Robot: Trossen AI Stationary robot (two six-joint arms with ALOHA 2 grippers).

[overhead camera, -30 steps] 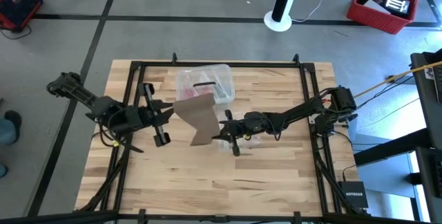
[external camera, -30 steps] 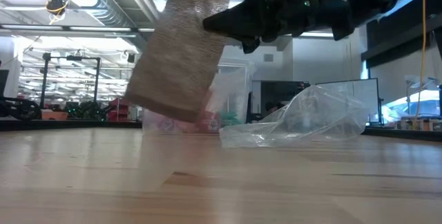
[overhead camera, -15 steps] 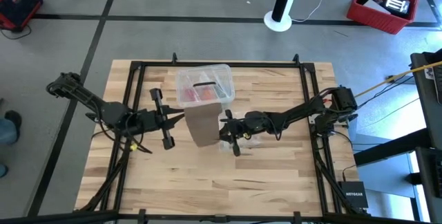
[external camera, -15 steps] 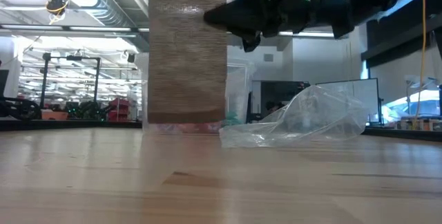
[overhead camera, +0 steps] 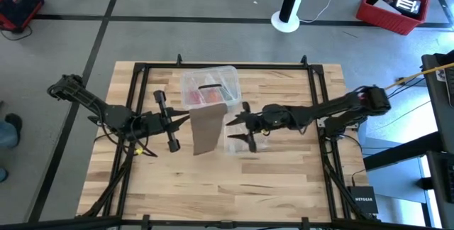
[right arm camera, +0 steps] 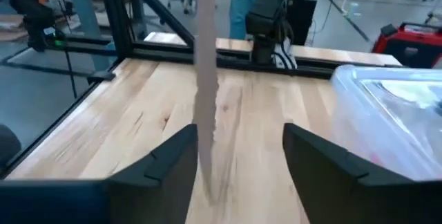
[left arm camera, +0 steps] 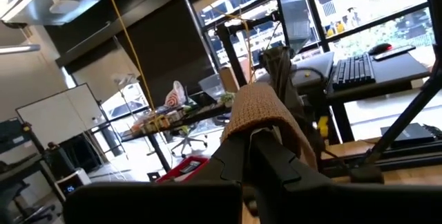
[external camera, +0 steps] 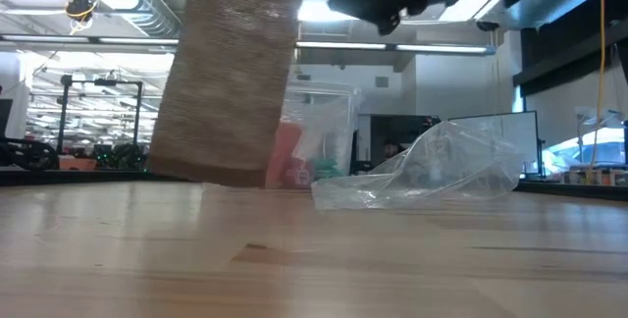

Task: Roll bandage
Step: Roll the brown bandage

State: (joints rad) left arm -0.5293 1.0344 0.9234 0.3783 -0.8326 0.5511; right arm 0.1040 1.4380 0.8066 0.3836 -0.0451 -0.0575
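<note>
Above the table's middle, the bandage [overhead camera: 206, 128] hangs as a flat tan strip, its lower end near the wood [overhead camera: 213, 187] without clearly touching it. Its top is pinched in the left gripper [overhead camera: 190, 118], whose jaws press together on the fabric; the left wrist view shows the cloth [left arm camera: 266, 117] draped over those dark fingers [left arm camera: 276, 165]. Just beside the strip, the right gripper [overhead camera: 238, 128] stands apart from it with jaws spread, holding nothing; its wrist view shows the strip [right arm camera: 206, 86] edge-on between its fingers [right arm camera: 166, 165]. Behind the strip sit a clear box [overhead camera: 210, 86] with red contents and a crinkled bag [external camera: 432, 171].
</note>
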